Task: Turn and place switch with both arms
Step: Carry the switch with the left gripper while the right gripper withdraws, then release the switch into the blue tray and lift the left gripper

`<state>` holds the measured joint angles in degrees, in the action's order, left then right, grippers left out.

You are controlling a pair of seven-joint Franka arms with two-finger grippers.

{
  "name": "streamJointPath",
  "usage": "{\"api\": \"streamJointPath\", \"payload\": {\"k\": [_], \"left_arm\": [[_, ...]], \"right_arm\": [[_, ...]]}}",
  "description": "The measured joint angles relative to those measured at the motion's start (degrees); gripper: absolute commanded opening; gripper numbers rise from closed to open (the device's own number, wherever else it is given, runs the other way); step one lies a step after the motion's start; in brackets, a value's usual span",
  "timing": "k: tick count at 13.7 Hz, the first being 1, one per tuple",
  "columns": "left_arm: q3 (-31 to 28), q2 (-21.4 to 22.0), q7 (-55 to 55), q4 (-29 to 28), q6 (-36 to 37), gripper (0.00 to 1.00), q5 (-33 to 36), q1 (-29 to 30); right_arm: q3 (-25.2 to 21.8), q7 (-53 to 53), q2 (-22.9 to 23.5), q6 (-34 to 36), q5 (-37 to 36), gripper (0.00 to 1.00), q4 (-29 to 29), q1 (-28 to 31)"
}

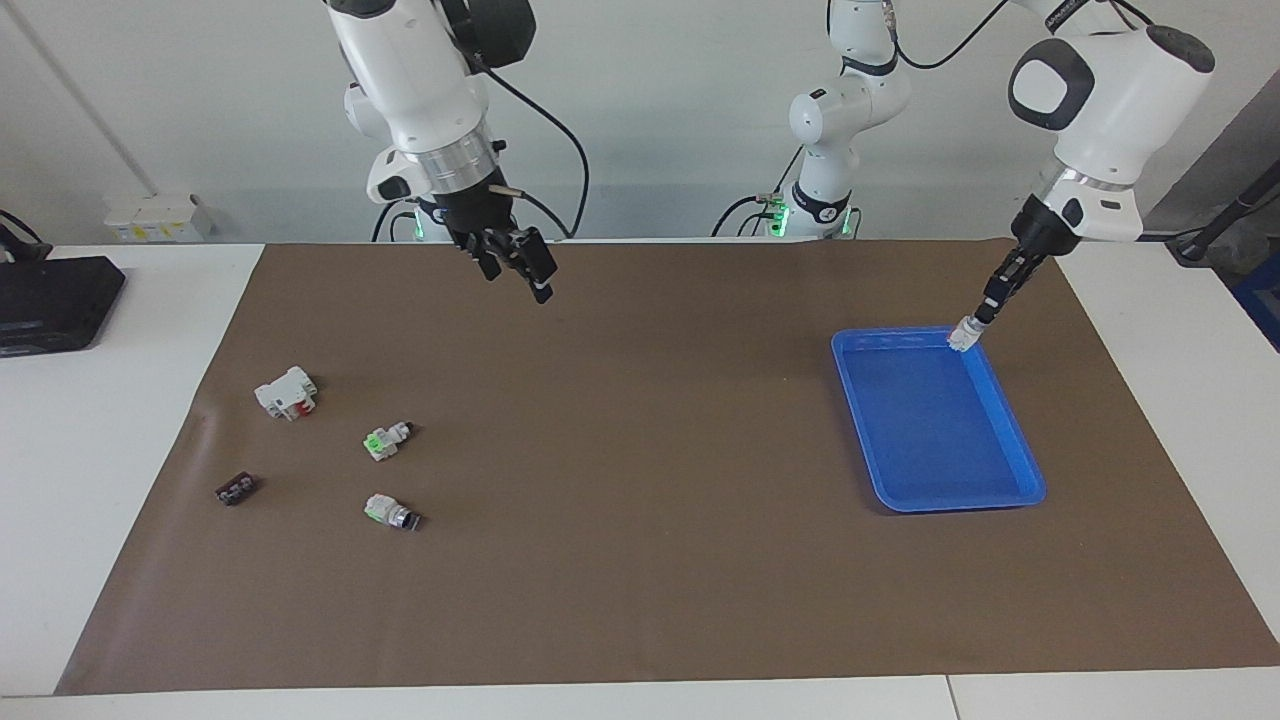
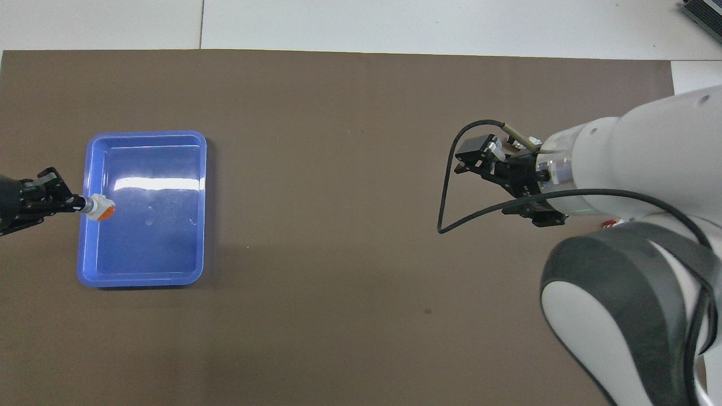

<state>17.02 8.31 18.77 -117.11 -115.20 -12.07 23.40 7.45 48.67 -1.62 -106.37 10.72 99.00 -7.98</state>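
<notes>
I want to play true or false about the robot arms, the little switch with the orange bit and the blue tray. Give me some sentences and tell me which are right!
1. The left gripper holds the small white-grey switch with an orange part. True.
2. The switch lies flat on the floor of the blue plastic tray. False: it is held in the gripper, over the tray's edge.
3. The right gripper holds a second switch. False: it holds nothing and hangs over the brown mat.
4. Two small switches with green parts lie on the mat toward the right arm's end. True.
5. The white block with a red part sits in the tray. False: it is on the mat.
</notes>
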Motion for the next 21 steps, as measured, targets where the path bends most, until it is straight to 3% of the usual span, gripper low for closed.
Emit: {"api": "streamJointPath", "payload": {"k": [6, 8, 12, 14, 15, 18, 21], "left_arm": [[-0.13, -9.95, -21.13, -0.4, -5.91, 0.0, 5.96, 0.45], [-0.19, -11.11, -26.7, -0.89, -7.24, 0.0, 6.68, 1.3], [-0.26, -11.78, -35.76, -2.78, -9.02, 0.0, 6.83, 4.59], [-0.2, -11.99, -36.67, -3.78, -10.15, 0.5, 6.83, 4.86], [0.03, -12.06, -36.78, -3.78, -10.31, 0.57, 6.83, 4.77], [0.54, -12.51, -36.91, -0.66, -9.48, 0.6, 6.83, 2.78], [0.75, -14.72, -36.7, 6.84, -4.0, 0.59, 9.36, -2.43]], "right_arm": [[-0.17, -24.1, -0.54, 3.11, -12.09, 1.0, -0.2, 6.85], [-0.22, -27.06, -0.87, 3.63, -12.24, 1.0, -1.26, 8.78], [-0.19, -28.0, -0.65, 11.4, -12.16, 1.0, -6.95, 10.2], [-0.19, -28.0, -0.32, 12.19, -12.16, 1.0, -7.78, 10.45], [-0.2, -28.0, -0.05, 12.19, -12.16, 1.0, -7.83, 10.71], [-0.2, -28.0, 0.47, 12.29, -11.56, 1.0, -7.85, 12.23], [-0.22, -28.03, 0.54, 13.35, -11.33, 1.0, -7.85, 13.37]]}}
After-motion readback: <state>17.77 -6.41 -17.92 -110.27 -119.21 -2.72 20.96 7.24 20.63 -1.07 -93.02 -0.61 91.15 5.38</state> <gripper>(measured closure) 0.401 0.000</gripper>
